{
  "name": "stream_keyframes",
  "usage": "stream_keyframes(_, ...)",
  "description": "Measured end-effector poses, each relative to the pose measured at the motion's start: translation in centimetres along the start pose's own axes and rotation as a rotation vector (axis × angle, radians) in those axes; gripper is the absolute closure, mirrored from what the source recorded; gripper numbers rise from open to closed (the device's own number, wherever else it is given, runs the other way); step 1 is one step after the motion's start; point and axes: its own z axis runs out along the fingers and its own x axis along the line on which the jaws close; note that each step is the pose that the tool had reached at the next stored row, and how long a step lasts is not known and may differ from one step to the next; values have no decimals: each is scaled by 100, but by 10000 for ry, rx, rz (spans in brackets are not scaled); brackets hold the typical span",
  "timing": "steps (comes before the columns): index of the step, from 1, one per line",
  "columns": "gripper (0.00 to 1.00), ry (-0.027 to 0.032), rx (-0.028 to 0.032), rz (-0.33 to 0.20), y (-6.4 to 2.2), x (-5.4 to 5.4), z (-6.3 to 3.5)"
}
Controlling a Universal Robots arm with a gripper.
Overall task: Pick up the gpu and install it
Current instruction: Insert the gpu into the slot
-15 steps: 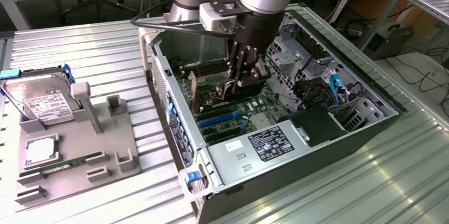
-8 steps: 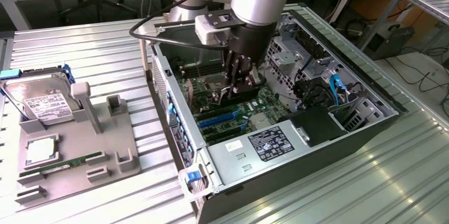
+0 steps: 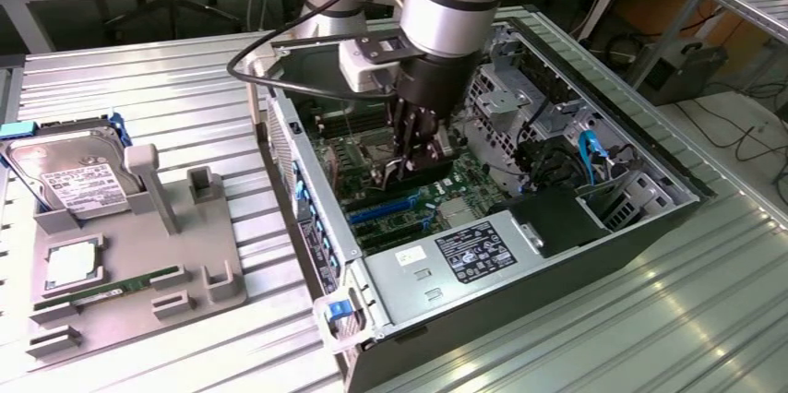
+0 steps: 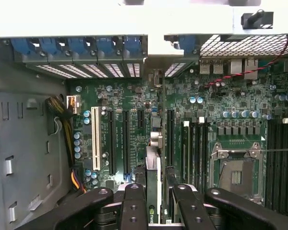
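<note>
I am making out very little lettering here. The black label on the power supply (image 3: 474, 250) near the case's front edge is showing white print and marks too small to read. The white label on the hard drive (image 3: 77, 183), at the exterior view's left, is likewise unreadable. In the wrist view, the card (image 4: 153, 191) between my fingers is showing a small green logo I cannot decipher.
</note>
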Motion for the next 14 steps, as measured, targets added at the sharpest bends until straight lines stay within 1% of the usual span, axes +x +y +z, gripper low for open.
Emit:
stream_keyframes(2, 74, 0, -5, -3, 9, 4, 68)
stream_keyframes(9, 74, 0, -27, -5, 31, -1, 209)
stream_keyframes(14, 74, -4, -31, -7, 31, -34, 243)
